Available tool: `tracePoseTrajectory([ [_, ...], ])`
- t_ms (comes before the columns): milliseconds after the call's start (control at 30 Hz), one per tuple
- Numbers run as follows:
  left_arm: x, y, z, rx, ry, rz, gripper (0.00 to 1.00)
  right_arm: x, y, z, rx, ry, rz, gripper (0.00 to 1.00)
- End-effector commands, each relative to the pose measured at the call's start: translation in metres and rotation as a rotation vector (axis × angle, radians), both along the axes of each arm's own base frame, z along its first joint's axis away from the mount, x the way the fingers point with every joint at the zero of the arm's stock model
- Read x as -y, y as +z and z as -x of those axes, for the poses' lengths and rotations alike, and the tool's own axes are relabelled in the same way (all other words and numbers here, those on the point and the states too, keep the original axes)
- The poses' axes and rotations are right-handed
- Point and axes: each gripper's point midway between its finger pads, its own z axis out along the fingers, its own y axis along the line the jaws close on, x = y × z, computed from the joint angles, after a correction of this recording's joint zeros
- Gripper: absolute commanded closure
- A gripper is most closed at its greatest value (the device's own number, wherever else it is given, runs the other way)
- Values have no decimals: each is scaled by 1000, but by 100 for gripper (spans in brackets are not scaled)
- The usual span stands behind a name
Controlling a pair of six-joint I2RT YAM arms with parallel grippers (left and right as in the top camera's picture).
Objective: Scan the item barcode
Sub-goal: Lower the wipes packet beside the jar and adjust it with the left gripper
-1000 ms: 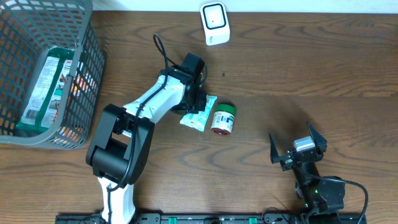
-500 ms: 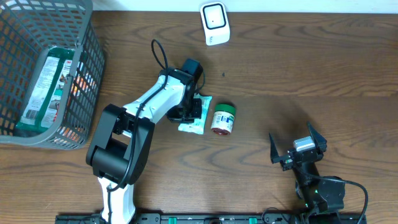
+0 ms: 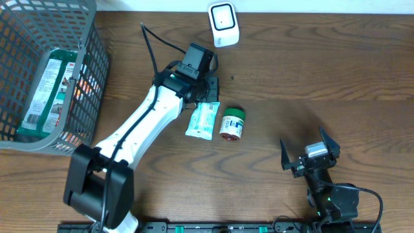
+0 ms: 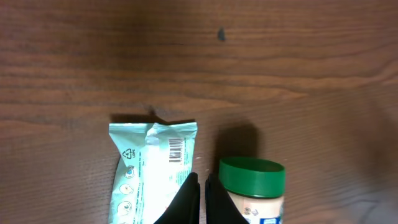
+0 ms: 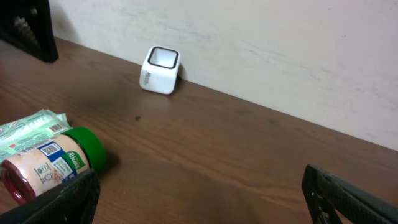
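1. The left claw (image 4: pixel 202 196) is closed, its fingers pressed together with nothing between them. It hangs over the desk (image 3: pixel 323 77), above the narrow gap between two items.
2. On one side of that gap a mint-green snack packet (image 3: pixel 202 120) lies flat on the desk, ungripped. Its barcode (image 4: pixel 176 150) faces up.
3. Just beside the packet a jar (image 3: pixel 231 124) with a green lid lies on its side.
4. The white scanner (image 3: pixel 223 24) stands at the far edge of the desk, well apart from both.
5. The right claw (image 3: pixel 309 157) sits near the front edge with its jaws spread wide and empty.
6. A grey wire basket (image 3: pixel 90 77) at the left holds other packages.
7. Judged from this, scanning is not yet done. The packet, likely the item, has to be grasped, lifted and turned so its barcode faces the scanner.
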Motion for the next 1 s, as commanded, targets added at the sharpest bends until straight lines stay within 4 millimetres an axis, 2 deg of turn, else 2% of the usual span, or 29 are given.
tracePoseTrajectory([
  [0,1,-40,2,-74,5,-51,93,-3,-1,1,-4,9,-12,1],
  [133,0,-73,5,-143,3,-89,93,-3,-1,1,-4,9,-12,1],
  [267,-6,-95,6,-175,14,-136,93,-3,-1,1,-4,9,-12,1],
  [400,-19,-108,0,-160,48,-218,93,-3,-1,1,-4,9,-12,1],
  [533,-20,-112,0,-165,49,-226,93,-3,-1,1,-4,9,-12,1],
  [633,-14,-98,-2,-147,41,-187,92,-3,-1,1,-4,9,-12,1],
  [700,-9,-75,-11,-86,44,-152,92,-3,-1,1,-4,9,-12,1],
  [733,-5,-57,-18,-35,47,-123,92,-3,-1,1,-4,9,-12,1],
  [800,-2,-39,-25,20,50,-92,93,-3,-1,1,-4,9,-12,1],
  [867,0,-32,-27,40,51,-81,93,-3,-1,1,-4,9,-12,1],
  [967,-2,-40,-23,18,49,-93,93,-3,-1,1,-4,9,-12,1],
])
